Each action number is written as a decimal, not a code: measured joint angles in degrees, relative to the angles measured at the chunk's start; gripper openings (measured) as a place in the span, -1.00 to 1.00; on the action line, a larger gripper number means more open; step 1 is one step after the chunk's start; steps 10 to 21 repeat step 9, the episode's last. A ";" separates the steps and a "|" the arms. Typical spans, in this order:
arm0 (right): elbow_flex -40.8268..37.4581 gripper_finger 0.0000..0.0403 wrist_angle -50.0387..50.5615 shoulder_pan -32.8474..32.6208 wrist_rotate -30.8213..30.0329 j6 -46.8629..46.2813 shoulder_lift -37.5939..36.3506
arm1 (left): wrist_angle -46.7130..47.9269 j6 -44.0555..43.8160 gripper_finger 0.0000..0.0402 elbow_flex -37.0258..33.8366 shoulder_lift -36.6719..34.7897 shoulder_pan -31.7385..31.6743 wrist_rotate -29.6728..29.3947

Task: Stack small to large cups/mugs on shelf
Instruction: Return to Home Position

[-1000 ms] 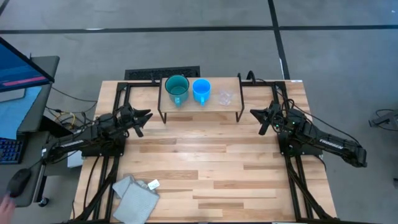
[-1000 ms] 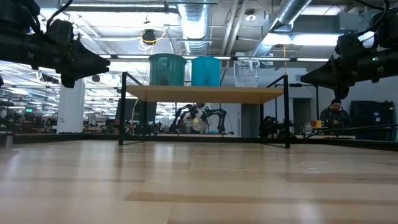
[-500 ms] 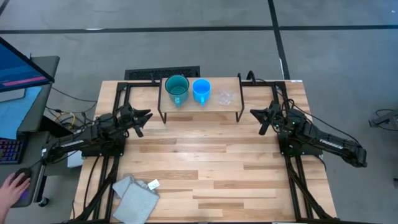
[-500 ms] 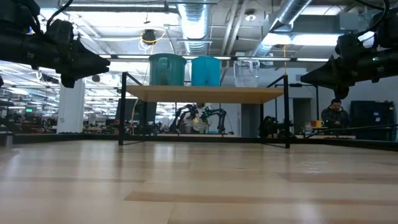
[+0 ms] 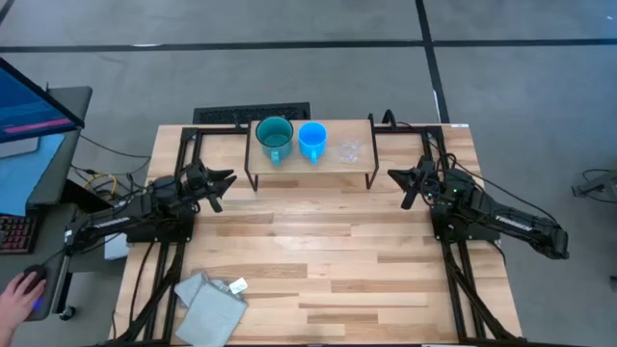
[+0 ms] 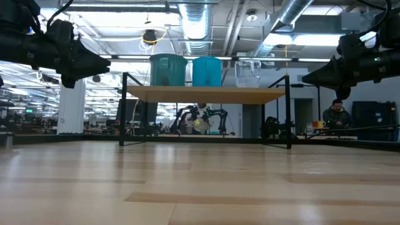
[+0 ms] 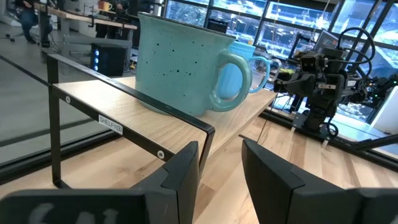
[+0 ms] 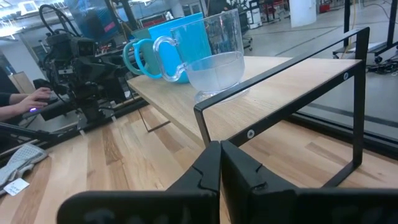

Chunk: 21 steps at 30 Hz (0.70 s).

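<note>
Three vessels stand side by side on the low wooden shelf [image 5: 310, 166] at the table's far edge: a teal mug [image 5: 275, 138] at the left, a bright blue mug [image 5: 312, 140] in the middle, a clear cup [image 5: 349, 150] at the right. They rest on their bases. My left gripper [image 5: 228, 178] hovers open left of the shelf, facing the teal mug [image 7: 180, 62]. My right gripper [image 5: 393, 174] hovers shut right of the shelf, facing the clear cup [image 8: 217, 59]. Both are empty.
A grey folded cloth [image 5: 210, 305] with a white tag lies at the table's near left corner. A person's hand [image 5: 19, 289] rests on a mouse beside a monitor left of the table. The wide tabletop [image 5: 318, 260] lies in front of the shelf.
</note>
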<state>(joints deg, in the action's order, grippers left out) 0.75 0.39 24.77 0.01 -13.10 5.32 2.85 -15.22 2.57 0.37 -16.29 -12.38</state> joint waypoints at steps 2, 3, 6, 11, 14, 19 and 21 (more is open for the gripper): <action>0.00 -0.83 -0.01 0.00 0.00 0.00 0.00 | -0.02 0.00 -0.43 0.00 -0.01 0.00 0.00; 0.00 -0.84 -0.01 0.00 0.00 0.00 0.00 | 0.00 0.00 -0.43 0.00 0.01 0.00 0.00; 0.00 -0.85 0.02 0.00 -0.02 0.00 0.00 | 0.00 0.00 -0.43 0.00 0.01 0.00 0.00; 0.00 -0.84 0.01 0.01 -0.01 0.00 0.00 | -0.01 0.00 -0.43 0.00 0.00 0.00 0.00; 0.00 -0.84 0.01 0.01 -0.01 0.00 0.00 | -0.01 0.00 -0.43 0.00 0.00 0.00 0.00; 0.00 -0.84 0.01 0.01 -0.01 0.00 0.00 | -0.01 0.00 -0.43 0.00 0.00 0.00 0.00; 0.00 -0.84 0.01 0.01 -0.01 0.00 0.00 | -0.01 0.00 -0.43 0.00 0.00 0.00 0.00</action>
